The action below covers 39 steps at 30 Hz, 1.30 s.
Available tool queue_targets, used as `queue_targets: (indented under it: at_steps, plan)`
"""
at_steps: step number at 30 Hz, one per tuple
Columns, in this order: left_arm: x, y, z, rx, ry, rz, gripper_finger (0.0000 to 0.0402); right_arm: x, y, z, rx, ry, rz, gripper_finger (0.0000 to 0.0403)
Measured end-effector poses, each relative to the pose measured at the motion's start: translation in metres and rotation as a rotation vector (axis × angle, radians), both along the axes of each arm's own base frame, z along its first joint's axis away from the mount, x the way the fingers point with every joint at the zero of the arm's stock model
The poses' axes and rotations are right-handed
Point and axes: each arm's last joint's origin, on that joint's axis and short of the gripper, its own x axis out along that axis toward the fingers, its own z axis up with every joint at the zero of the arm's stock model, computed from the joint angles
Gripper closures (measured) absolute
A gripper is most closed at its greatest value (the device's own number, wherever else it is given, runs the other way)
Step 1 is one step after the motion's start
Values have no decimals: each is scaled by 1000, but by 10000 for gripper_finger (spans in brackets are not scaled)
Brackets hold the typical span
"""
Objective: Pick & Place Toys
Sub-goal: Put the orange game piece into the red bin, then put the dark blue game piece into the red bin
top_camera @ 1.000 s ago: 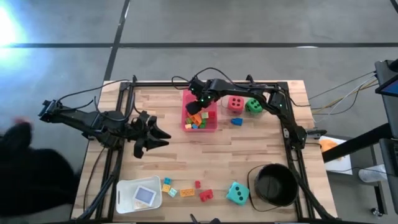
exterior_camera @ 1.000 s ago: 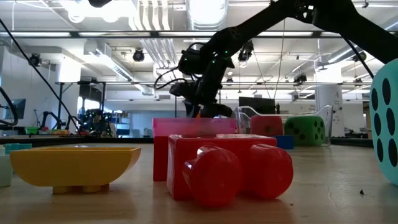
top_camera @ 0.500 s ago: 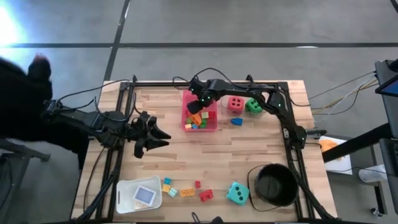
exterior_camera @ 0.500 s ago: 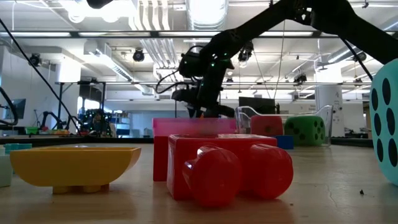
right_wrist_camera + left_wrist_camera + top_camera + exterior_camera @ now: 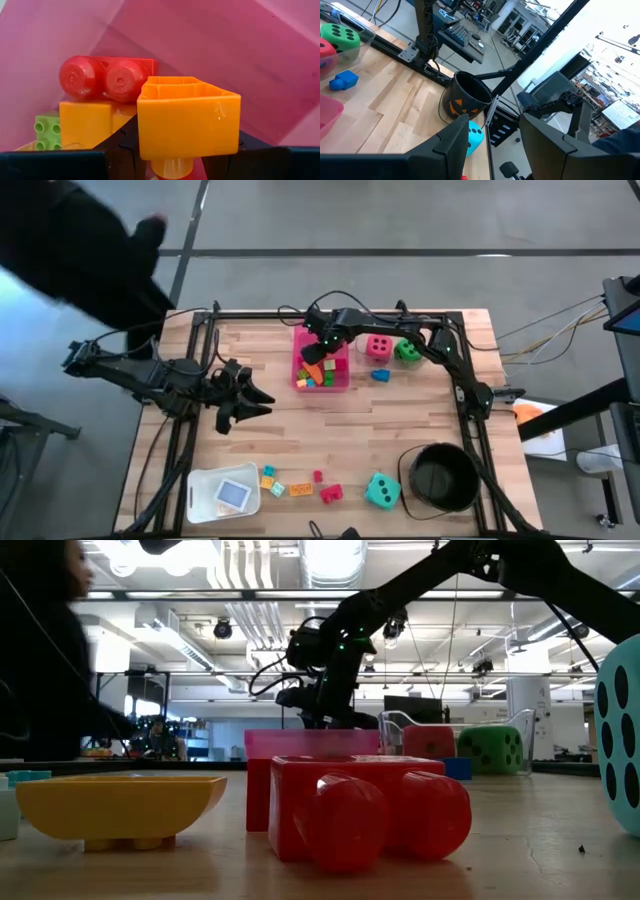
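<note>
High view: my right gripper (image 5: 315, 358) hangs over the pink tray (image 5: 338, 384) and is closed on an orange brick (image 5: 313, 367). More bricks lie inside the tray. Just beside the tray, on the side away from my left arm, sit the red die (image 5: 379, 346) and the green die (image 5: 408, 350), with a blue brick (image 5: 381, 375) near them. Well apart from the tray, toward the near table edge, lie the teal die (image 5: 381, 491), a red brick (image 5: 330, 494), several small bricks (image 5: 284, 485) and a white container (image 5: 222, 493) holding a card (image 5: 232, 495). The black bucket (image 5: 438, 477) stands beside the teal die. My left gripper (image 5: 247, 402) waits well apart from the tray, over bare wood; its jaws stand partly apart and hold nothing. A person in dark clothing (image 5: 80, 250) stands beyond the table corner on my left arm's side.

Low view: my right gripper (image 5: 322, 715) hangs just above the tray's rim (image 5: 300, 742). A large red brick (image 5: 370, 808) and a yellow brick (image 5: 120, 805) lie in the foreground.

Left wrist view: my fingers (image 5: 455, 142) stand apart with nothing between them; the bucket (image 5: 467, 97) and teal die (image 5: 473, 139) show beyond.

Right wrist view: the orange brick (image 5: 187, 117) sits clamped between my fingers (image 5: 122, 145), inside the tray, above red (image 5: 102, 77), orange and green bricks.
</note>
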Motion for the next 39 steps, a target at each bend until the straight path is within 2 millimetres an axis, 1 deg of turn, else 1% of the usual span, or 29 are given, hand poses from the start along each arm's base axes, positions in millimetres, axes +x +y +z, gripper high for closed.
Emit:
queue_targets:
  at_steps: [22,24,27,30,34,39]
  plan:
    - [0,0,0,-7,1,2,221,0,0,1,-11,3,32,277]
    - [0,0,0,-7,1,2,221,0,0,1,-11,3,32,254]
    - [0,0,0,-7,1,2,221,0,0,1,-17,5,51,208]
    - [0,0,0,-7,1,2,221,0,0,1,-21,6,63,174]
    - [0,0,0,-7,1,2,221,0,0,1,-21,6,65,145]
    - [0,0,0,-8,2,2,221,-1,0,2,-21,7,65,126]
